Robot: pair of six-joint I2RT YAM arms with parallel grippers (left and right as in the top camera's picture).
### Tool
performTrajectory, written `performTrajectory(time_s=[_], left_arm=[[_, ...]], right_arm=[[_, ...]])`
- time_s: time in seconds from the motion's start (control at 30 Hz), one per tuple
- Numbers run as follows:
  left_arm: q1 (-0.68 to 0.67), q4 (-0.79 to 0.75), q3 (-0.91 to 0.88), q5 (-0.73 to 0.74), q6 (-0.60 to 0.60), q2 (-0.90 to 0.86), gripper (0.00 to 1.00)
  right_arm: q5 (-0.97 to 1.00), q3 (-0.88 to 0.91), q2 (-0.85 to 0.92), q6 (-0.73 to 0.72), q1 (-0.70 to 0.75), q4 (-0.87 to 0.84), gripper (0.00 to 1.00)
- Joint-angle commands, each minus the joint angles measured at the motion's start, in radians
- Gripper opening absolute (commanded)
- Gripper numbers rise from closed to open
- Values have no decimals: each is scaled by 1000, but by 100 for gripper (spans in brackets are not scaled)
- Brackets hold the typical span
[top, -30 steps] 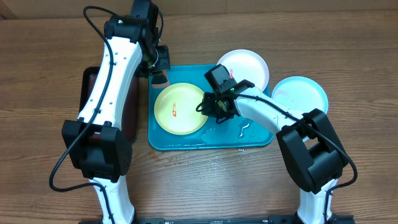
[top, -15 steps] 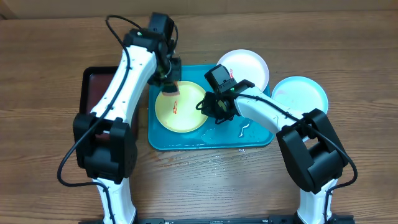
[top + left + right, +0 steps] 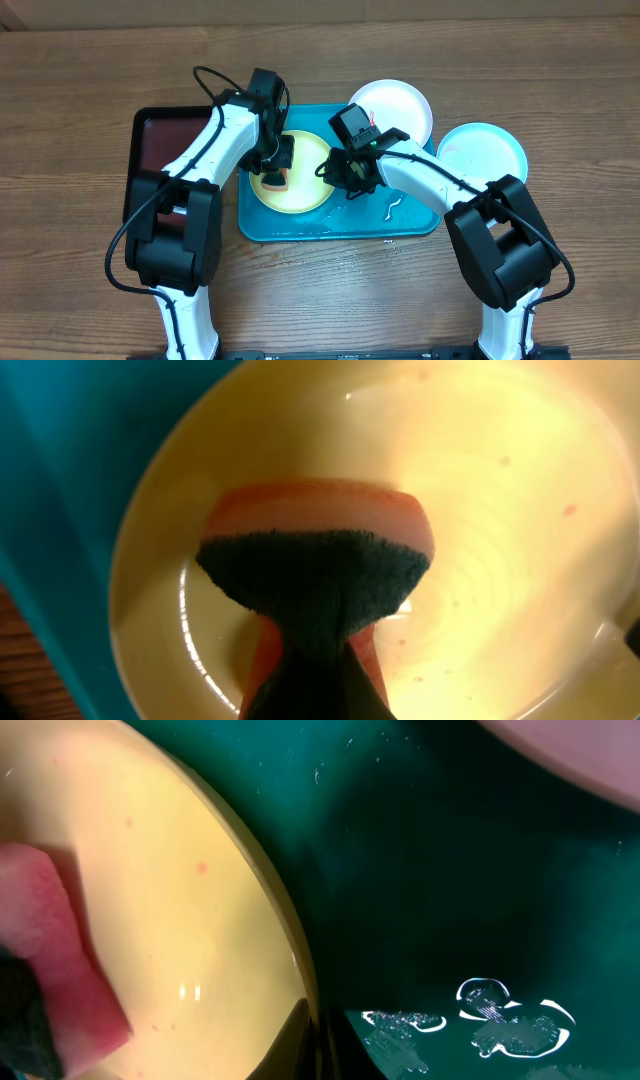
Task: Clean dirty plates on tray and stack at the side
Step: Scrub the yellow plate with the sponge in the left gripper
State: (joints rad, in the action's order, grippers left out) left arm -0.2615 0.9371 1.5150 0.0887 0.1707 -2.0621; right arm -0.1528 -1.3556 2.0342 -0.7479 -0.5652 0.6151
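Observation:
The yellow-green plate point(image 3: 305, 175) lies in the left half of the turquoise tray point(image 3: 345, 218). My left gripper point(image 3: 274, 166) is shut on an orange sponge with a dark scouring side point(image 3: 315, 555) and presses it onto the plate's left part point(image 3: 500, 500). My right gripper point(image 3: 336, 172) is shut on the plate's right rim point(image 3: 290, 935), one dark finger point(image 3: 300, 1040) inside the rim. Small red specks show on the plate. The white plate point(image 3: 397, 106) overlaps the tray's far right corner. The light blue plate point(image 3: 487, 150) lies on the table to the right of the tray.
A black tray with a dark red inside point(image 3: 158, 145) stands left of the turquoise tray, under my left arm. Water drops point(image 3: 500, 1020) and a white streak point(image 3: 395, 208) lie on the tray floor right of the plate. The table is wood.
My left gripper has moved with the sponge from the tray's far left corner down onto the yellow-green plate, covering the red smear. The right arm has not moved.

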Motion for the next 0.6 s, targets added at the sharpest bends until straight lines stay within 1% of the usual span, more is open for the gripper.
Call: performTrajectory(time_s=[0.0,0.2,0.33,0.4,0.47,0.57], left_arm=[[-4,-7,-24,65,-49,5,4],[-4,-35,-25,251,-154,5,4],[-5,-93,-25,274,-156,5,4],[-5,-126,-25,246,-138,5,4],[-5,-155,-25,174,-109,5,5],[-5,-178,-25,-18,-39,5,4]], right_arm=[[10,-10,27,-7,-2,6,4],[10,-10,27,-7,-2,6,4],[10,-10,27,-6,-2,3,4],[10,-10,27,-4,-2,4,4],[10,-10,27,-4,-2,4,4],[10,-10,27,-4,-2,4,4]])
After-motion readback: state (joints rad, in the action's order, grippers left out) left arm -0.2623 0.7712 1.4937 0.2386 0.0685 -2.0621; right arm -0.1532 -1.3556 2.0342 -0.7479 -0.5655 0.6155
